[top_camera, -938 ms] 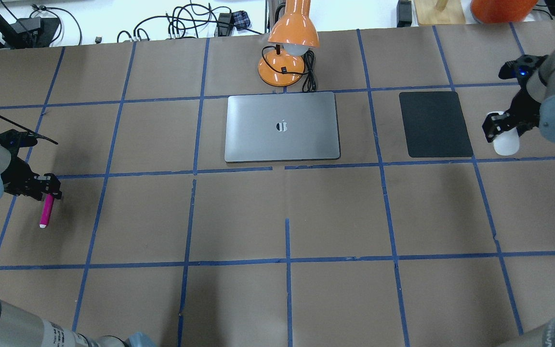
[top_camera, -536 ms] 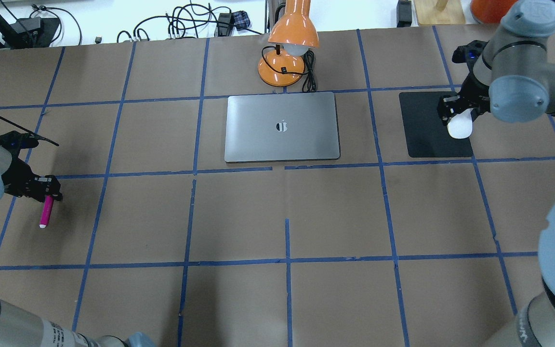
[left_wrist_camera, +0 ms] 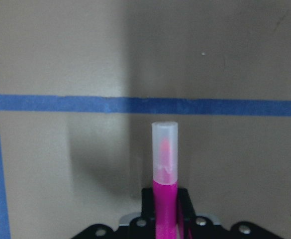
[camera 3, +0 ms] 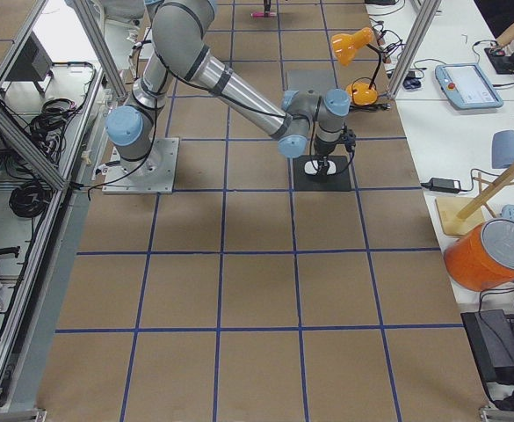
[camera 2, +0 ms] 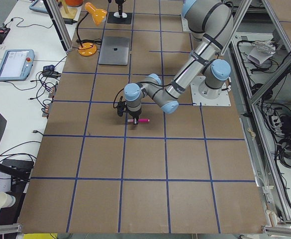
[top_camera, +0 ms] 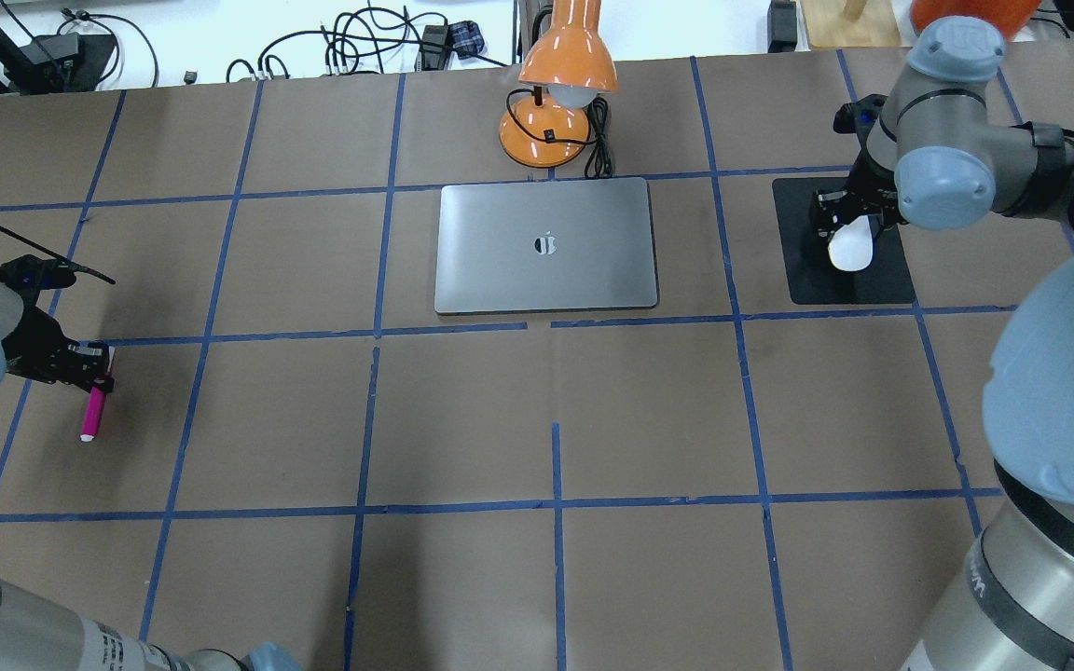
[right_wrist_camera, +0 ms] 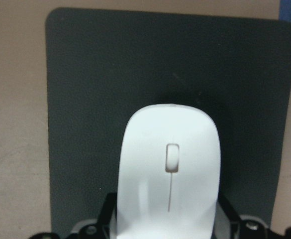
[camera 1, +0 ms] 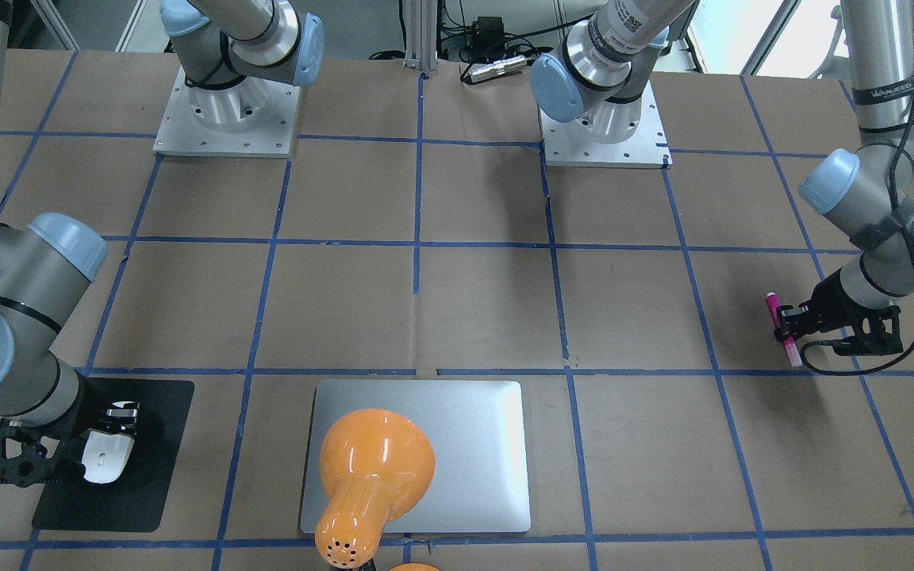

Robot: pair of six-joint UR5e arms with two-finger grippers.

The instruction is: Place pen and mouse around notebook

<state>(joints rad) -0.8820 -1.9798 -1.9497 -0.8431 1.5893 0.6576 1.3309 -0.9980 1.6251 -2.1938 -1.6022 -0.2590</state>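
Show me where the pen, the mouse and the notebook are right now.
pen (top_camera: pixel 91 415), overhead view, magenta barrel.
mouse (top_camera: pixel 850 255), overhead view, white top shell.
notebook (top_camera: pixel 546 270), overhead view, bare lid below the logo.

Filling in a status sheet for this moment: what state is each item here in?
pen, held in the left gripper, cap end protruding
mouse, held in the right gripper over the black mat
notebook, closed, lying flat
lamp, upright; lit or unlit, cannot tell
black mat, lying flat
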